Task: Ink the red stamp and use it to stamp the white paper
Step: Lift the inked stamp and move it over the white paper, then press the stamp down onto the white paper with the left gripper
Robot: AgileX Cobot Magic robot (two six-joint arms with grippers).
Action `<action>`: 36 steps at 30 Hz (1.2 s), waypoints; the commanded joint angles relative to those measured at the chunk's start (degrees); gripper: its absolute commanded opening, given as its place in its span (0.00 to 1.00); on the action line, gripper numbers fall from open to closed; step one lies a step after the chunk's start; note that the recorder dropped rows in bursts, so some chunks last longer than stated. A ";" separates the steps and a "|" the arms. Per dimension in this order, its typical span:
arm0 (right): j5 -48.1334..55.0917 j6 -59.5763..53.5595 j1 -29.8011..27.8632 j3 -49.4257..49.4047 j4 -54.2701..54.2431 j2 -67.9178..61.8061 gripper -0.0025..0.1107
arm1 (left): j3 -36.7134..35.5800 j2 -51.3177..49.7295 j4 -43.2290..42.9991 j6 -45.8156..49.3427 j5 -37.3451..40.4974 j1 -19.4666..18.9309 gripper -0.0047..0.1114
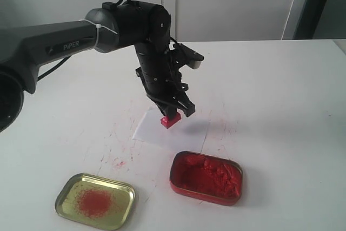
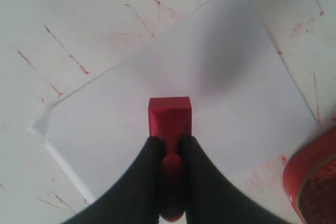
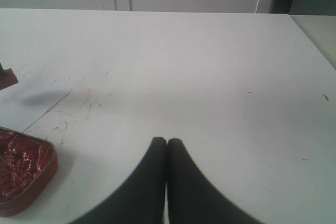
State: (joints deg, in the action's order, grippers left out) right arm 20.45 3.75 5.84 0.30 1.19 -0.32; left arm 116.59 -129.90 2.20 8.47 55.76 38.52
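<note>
My left gripper [image 1: 174, 113] is shut on the knobbed handle of the red stamp [image 1: 170, 120]. The stamp's square base [image 2: 169, 118] is over the middle of the white paper [image 2: 173, 77]; it hangs clear above the sheet. The paper [image 1: 173, 132] lies on the table just behind the red tin and shows no printed mark that I can see. My right gripper [image 3: 167, 141] is shut with nothing between its fingers, well above bare table, and is not seen in the exterior view.
The red tin of lumpy ink paste [image 1: 206, 177] stands in front of the paper, its rim also in both wrist views [image 2: 312, 179] [image 3: 26, 174]. A shallow gold tin with a red smear [image 1: 95, 199] lies front left. Red ink specks mark the tabletop [image 1: 116, 139].
</note>
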 commanded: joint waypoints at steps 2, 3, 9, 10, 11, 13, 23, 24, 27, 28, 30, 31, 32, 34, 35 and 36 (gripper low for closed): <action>-0.85 -0.06 -0.21 -0.30 0.15 0.32 0.02 | 0.09 -0.34 0.53 -1.10 0.49 0.07 0.04; -0.85 -0.06 -0.21 -0.30 0.15 0.32 0.02 | 0.09 -0.82 0.53 -1.27 0.49 0.07 0.04; -0.85 -0.06 -0.21 -0.30 0.15 0.32 0.02 | 0.09 -4.27 -2.80 -3.97 0.72 0.21 0.04; -0.85 -0.06 -0.21 -0.30 0.15 0.32 0.02 | 0.09 -4.79 -3.67 -4.09 0.82 0.21 0.04; -0.85 -0.06 -0.21 -0.30 0.15 0.32 0.02 | 0.09 -5.21 -4.10 -4.09 0.97 0.31 0.04; -0.85 -0.06 -0.21 -0.30 0.15 0.32 0.02 | 0.09 -6.16 -4.39 -4.23 1.32 0.29 0.04; -0.85 -0.06 -0.21 -0.30 0.15 0.32 0.02 | 0.09 -8.80 -3.98 -4.23 2.71 0.29 0.04; -0.85 -0.06 -0.21 -0.30 0.15 0.32 0.02 | 0.09 -8.80 -3.98 -4.23 2.71 0.29 0.04; -0.85 -0.06 -0.21 -0.30 0.15 0.32 0.02 | 0.09 -8.80 -3.98 -4.23 2.71 0.29 0.04; -0.85 -0.06 -0.21 -0.30 0.15 0.32 0.02 | 0.09 -8.80 -3.98 -4.23 2.71 0.29 0.04; -0.85 -0.06 -0.21 -0.30 0.15 0.32 0.02 | 0.09 -8.67 -3.98 -4.23 3.10 0.29 0.04; -0.85 -0.06 -0.21 -0.30 0.15 0.32 0.02 | 0.09 -8.40 -3.98 -4.23 3.22 0.29 0.04; -0.85 -0.06 -0.21 -0.30 0.15 0.32 0.02 | 0.09 -8.13 -4.27 -4.23 3.48 0.42 0.04; -0.85 -0.06 -0.21 -0.30 0.15 0.32 0.02 | 0.19 -6.64 -4.36 -4.23 3.68 0.53 0.04; -0.85 -0.06 -0.21 -0.30 0.15 0.32 0.02 | 0.19 -5.46 -4.36 -4.23 3.44 0.53 0.04; -0.85 -0.06 -0.21 -0.30 0.15 0.32 0.02 | 0.19 -4.99 -4.36 -4.23 3.29 0.53 0.04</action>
State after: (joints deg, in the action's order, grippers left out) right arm 20.45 3.75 5.84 0.30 1.19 -0.32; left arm 118.45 -134.04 0.00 4.66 56.81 38.77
